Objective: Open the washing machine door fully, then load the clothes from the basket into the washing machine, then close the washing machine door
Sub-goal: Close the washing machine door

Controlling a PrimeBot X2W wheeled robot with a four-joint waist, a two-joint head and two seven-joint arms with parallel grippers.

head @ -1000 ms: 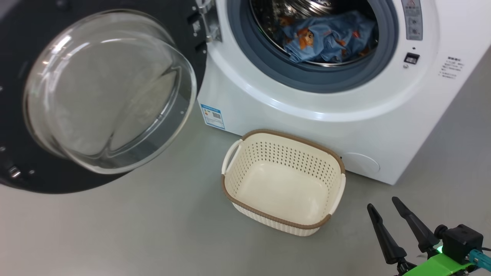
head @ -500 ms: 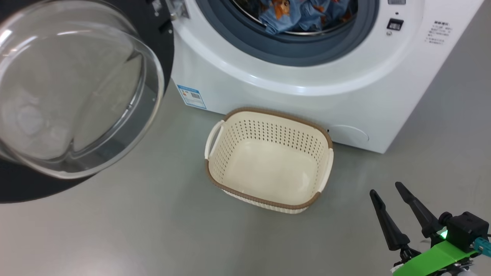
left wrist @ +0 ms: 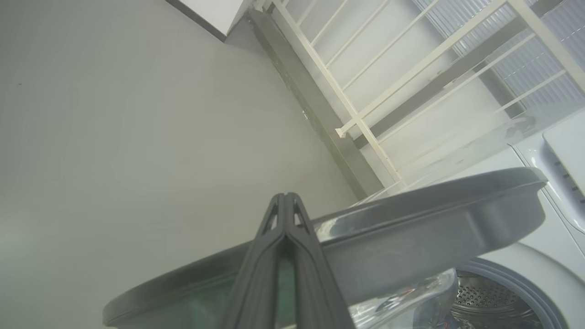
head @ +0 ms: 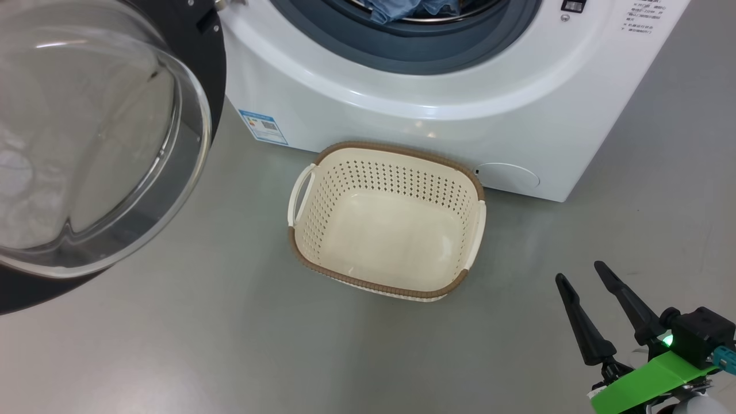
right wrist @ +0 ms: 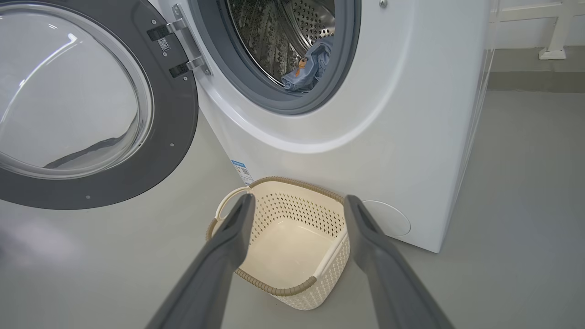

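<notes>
Fingers of the right gripper (head: 578,271) stood spread, holding nothing, near the perforated cream basket (head: 402,150) on the grey floor (head: 230,345). The left gripper (left wrist: 285,197) was clenched shut beside the dark rim of the round door (right wrist: 176,137), which stood wide open. Printed blue clothes (right wrist: 311,68) lay inside the steel drum (right wrist: 274,32).

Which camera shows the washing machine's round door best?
Right wrist view: the washing machine door stands open, nearly whole. Head view crops it; left wrist view catches its rim edge-on.

Soft, even light; glare streaks the washing machine door (head: 86,144), and the left wrist view is hazy.
</notes>
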